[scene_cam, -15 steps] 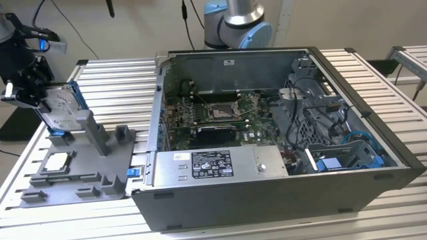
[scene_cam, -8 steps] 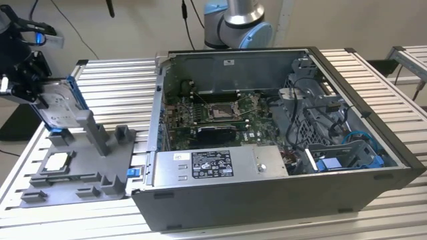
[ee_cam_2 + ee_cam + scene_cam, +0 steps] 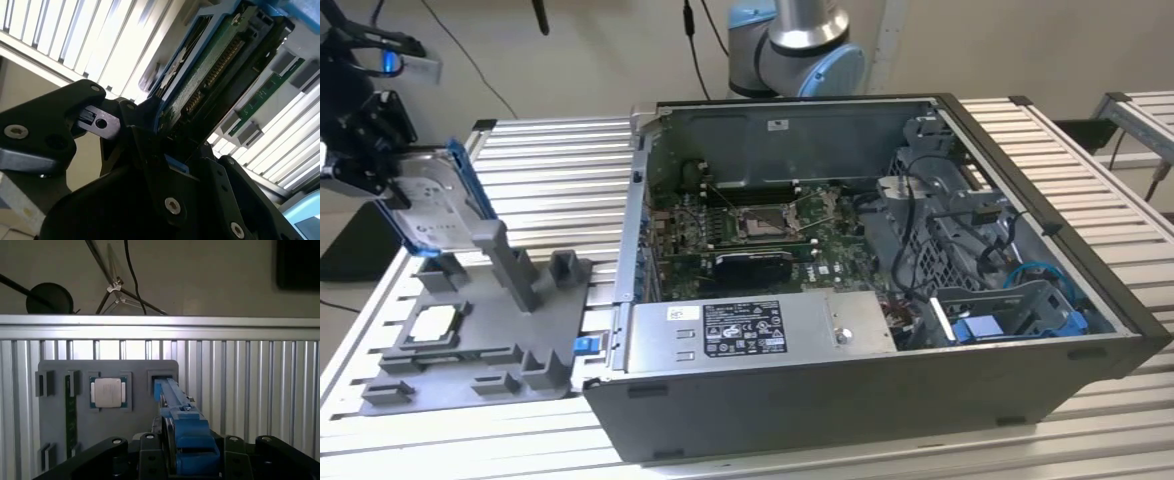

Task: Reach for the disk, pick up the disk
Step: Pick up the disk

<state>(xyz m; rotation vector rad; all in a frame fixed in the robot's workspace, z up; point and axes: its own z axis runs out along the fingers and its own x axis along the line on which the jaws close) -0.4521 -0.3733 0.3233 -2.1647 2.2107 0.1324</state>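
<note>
The counter (image 3: pixel 560 160) bears a computer case (image 3: pixel 854 390) at the exterior view's right, a tray (image 3: pixel 474 365) at its left; a chip (image 3: pixel 434 322) lies on the tray, the disk (image 3: pixel 434 200) held up behind it.

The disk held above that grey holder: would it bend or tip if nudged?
The disk looks like rigid metal, so probably stiff and heavy for its size. Held tilted in the gripper above the grey holder, it would not simply tip if nudged.

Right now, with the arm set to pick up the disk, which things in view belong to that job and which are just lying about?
Belongs to the job:
disk, held above the grey fixture
gripper, closed on the disk

Just lying about:
square chip
memory stick
open computer case
</note>
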